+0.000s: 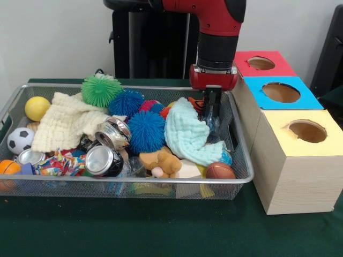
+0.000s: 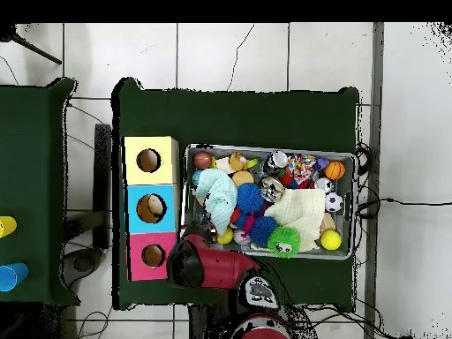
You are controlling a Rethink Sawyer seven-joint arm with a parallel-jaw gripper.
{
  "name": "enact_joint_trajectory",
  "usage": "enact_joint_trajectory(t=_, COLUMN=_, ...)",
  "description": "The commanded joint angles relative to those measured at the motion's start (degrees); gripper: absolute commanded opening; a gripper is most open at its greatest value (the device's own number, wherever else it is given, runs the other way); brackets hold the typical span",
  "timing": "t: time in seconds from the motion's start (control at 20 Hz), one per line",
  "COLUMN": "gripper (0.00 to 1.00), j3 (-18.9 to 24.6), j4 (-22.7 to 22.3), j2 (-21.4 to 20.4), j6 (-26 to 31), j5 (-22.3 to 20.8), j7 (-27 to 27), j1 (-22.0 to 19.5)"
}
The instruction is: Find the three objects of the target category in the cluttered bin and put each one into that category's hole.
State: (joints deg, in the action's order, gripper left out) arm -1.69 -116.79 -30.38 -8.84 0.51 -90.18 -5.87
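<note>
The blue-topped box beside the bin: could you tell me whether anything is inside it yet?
Cannot tell. The blue-topped box shows only brownish interior through its round hole in the front view; the overhead view does not settle whether there is an object inside.

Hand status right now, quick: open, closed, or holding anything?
The hand: lowered into the bin at its end nearest the boxes, beside the light blue cloth; open or closed cannot be told, nor whether it holds anything.

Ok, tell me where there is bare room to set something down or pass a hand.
Bare green table runs along the bin front, away from the robot. Inside, toys and cloths cover the floor; the gripper hangs at the box-side end.
</note>
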Motion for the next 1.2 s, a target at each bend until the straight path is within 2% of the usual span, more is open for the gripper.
enact_joint_trajectory(t=0.05, gripper=0.0, j3=7.41, j4=2.44, j2=2.51, j6=1.71, j5=2.05, j7=-12.36, j1=0.2)
enact_joint_trajectory(t=0.35, gripper=0.0, j3=4.17, j4=2.81, j2=2.86, j6=-0.59, j5=3.85, j7=-13.52, j1=2.84)
enact_joint_trajectory(t=0.55, gripper=0.0, j3=3.92, j4=1.53, j2=0.4, j6=0.75, j5=4.37, j7=-13.8, j1=3.32)
enact_joint_trajectory(t=0.75, gripper=0.0, j3=2.32, j4=0.16, j2=-5.93, j6=7.73, j5=6.93, j7=-13.59, j1=5.88)
enact_joint_trajectory(t=0.9, gripper=0.0, j3=-0.58, j4=0.87, j2=-9.54, j6=13.78, j5=9.0, j7=-13.0, j1=9.02)
enact_joint_trajectory(t=1.0, gripper=0.0, j3=-2.51, j4=1.55, j2=-10.85, j6=16.74, j5=9.71, j7=-12.71, j1=10.77)
enact_joint_trajectory(t=1.2, gripper=0.0, j3=-4.4, j4=2.15, j2=-11.87, j6=19.16, j5=10.15, j7=-12.38, j1=12.31)
